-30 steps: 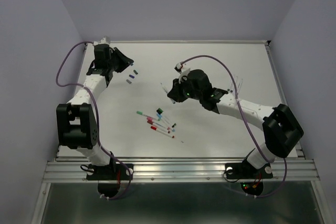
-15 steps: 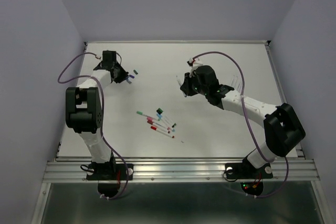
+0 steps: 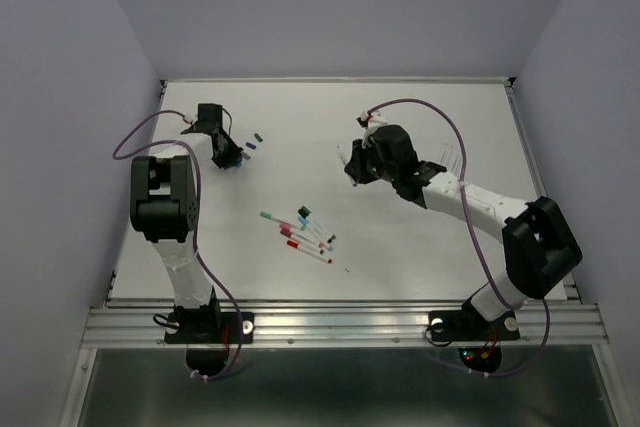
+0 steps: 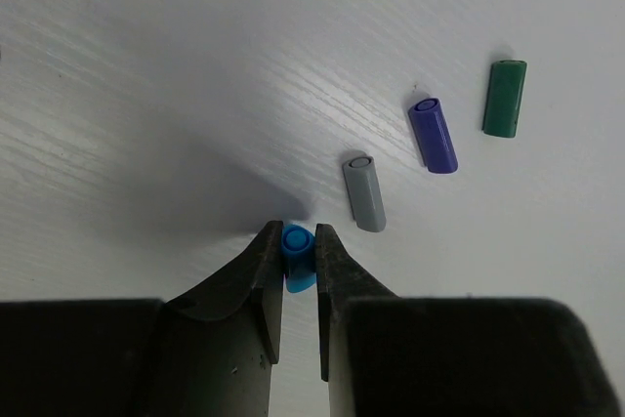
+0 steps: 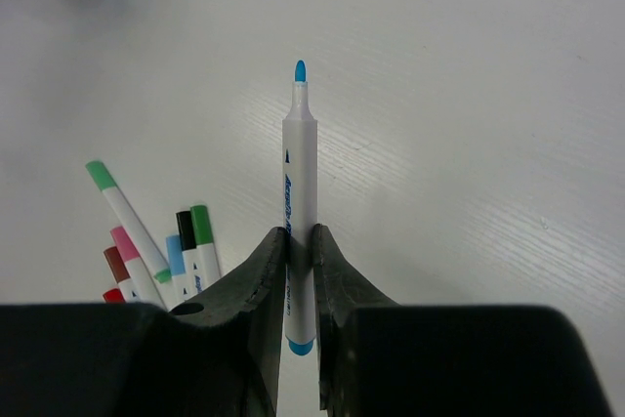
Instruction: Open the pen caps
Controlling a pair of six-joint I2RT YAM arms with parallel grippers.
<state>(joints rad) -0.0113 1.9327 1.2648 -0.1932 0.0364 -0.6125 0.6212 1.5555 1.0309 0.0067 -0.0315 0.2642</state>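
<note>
Left gripper (image 4: 299,257), jaws narrow, pinches a blue cap (image 4: 296,237) low over the far-left table (image 3: 450,117), just beside the loose caps (image 4: 433,134). Right gripper (image 5: 300,239) clamps the uncapped blue pen (image 5: 300,144) mid-table. Step in hand, apparently: depositing. Next: release the cap, then set the pen apart from the capped pens (image 5: 132,220).

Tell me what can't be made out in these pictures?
- Left wrist view: the blue cap has its lower end hidden between the left hand's fingers.
- Right wrist view: the loose pens have lower ends hidden behind the right hand.
- Top view: the loose pens are too small to tell which are capped.
</note>
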